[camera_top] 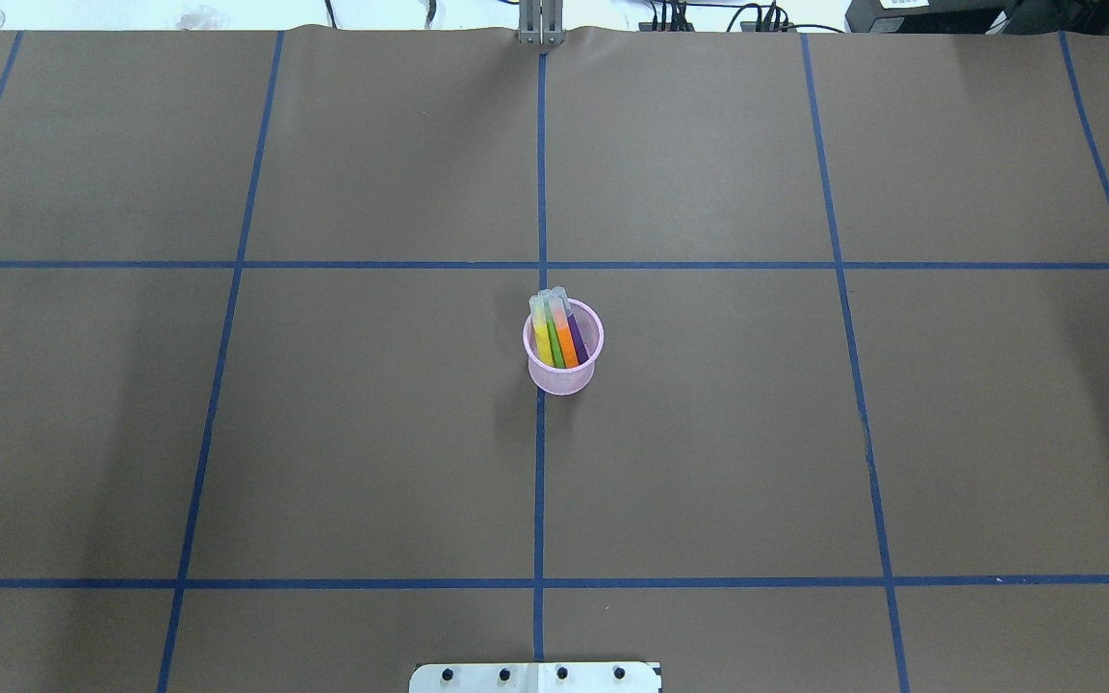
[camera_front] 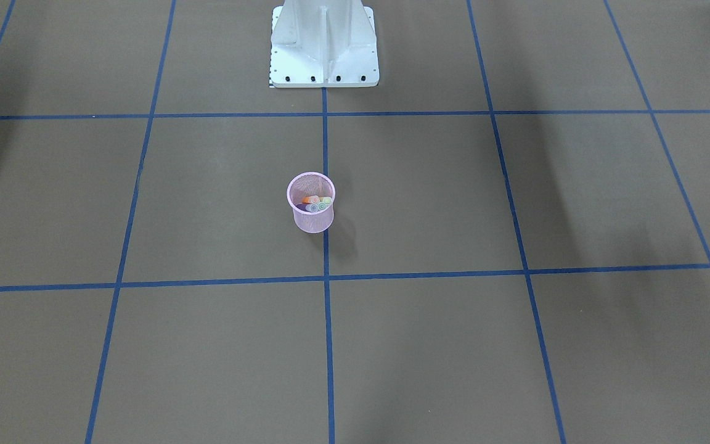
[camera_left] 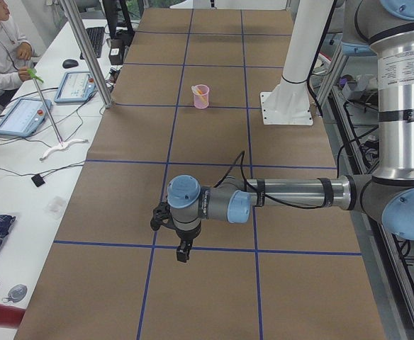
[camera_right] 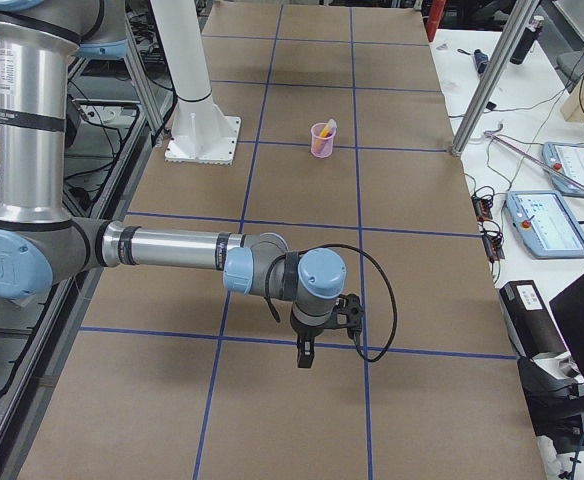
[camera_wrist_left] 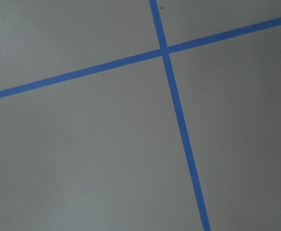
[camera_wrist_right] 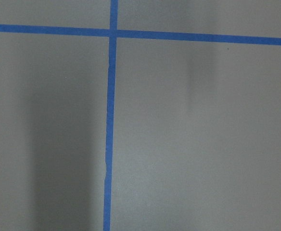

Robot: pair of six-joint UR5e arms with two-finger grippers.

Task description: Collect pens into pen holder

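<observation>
The pink mesh pen holder (camera_top: pixel 562 381) stands upright at the table's middle, beside the central blue tape line; it also shows in the front view (camera_front: pixel 312 222) and both side views (camera_left: pixel 200 98) (camera_right: pixel 322 141). Inside it stand the yellow pen (camera_top: pixel 541 339), green pen (camera_top: pixel 554 341), orange pen (camera_top: pixel 566 339) and purple pen (camera_top: pixel 578 339), their pale cap ends leaning over the far rim. My left gripper (camera_left: pixel 183 252) and right gripper (camera_right: pixel 304 356) hang over the table's two ends, far from the holder. They show only in the side views, so I cannot tell if they are open or shut.
The white robot pedestal (camera_front: pixel 324 49) stands behind the holder. Blue tape lines grid the brown table cover (camera_top: pixel 372 433). An operator (camera_left: pixel 0 42) sits at a side bench with tablets (camera_left: pixel 23 117) and metal posts (camera_left: pixel 86 49). Both wrist views show only cover and tape.
</observation>
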